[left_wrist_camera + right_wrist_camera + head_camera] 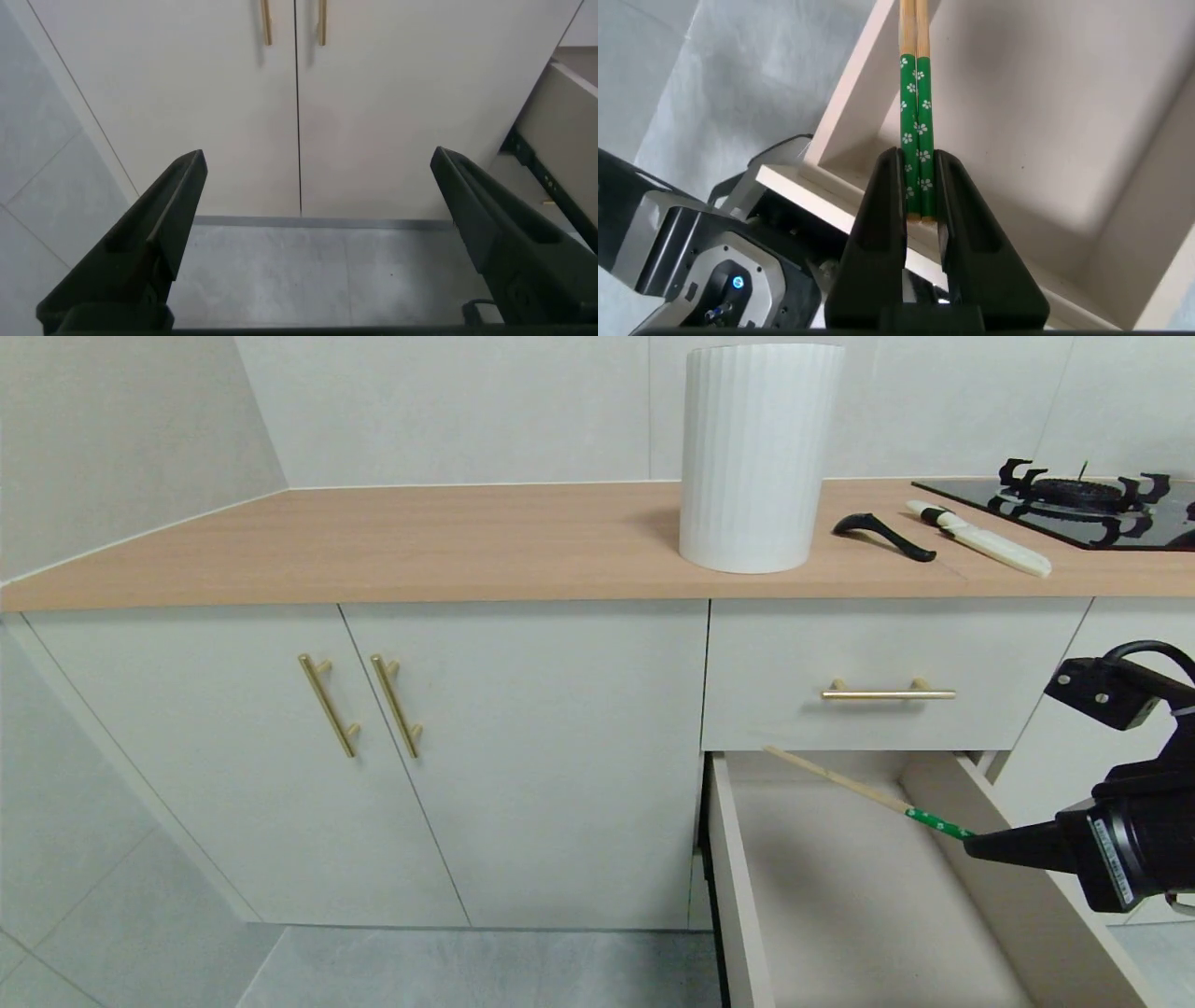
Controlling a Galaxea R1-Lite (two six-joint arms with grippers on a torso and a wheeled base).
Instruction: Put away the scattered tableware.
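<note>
My right gripper [976,846] is shut on a pair of wooden chopsticks [864,791] with green flowered ends, held over the open lower drawer [840,896], tips pointing toward its back. In the right wrist view the chopsticks [913,112] run out from between the black fingers [887,201] over the drawer [1046,121]. On the wooden counter [420,541] lie a black-handled utensil [882,535] and a white knife [980,539], right of a tall white ribbed container [754,457]. My left gripper [313,201] is open, low in front of the cabinet doors [299,103].
A black gas hob [1074,504] sits at the counter's far right. A closed drawer with a gold handle [887,693] is above the open one. Two cabinet doors with gold handles [359,705] stand shut to the left. Grey floor tiles [467,971] lie below.
</note>
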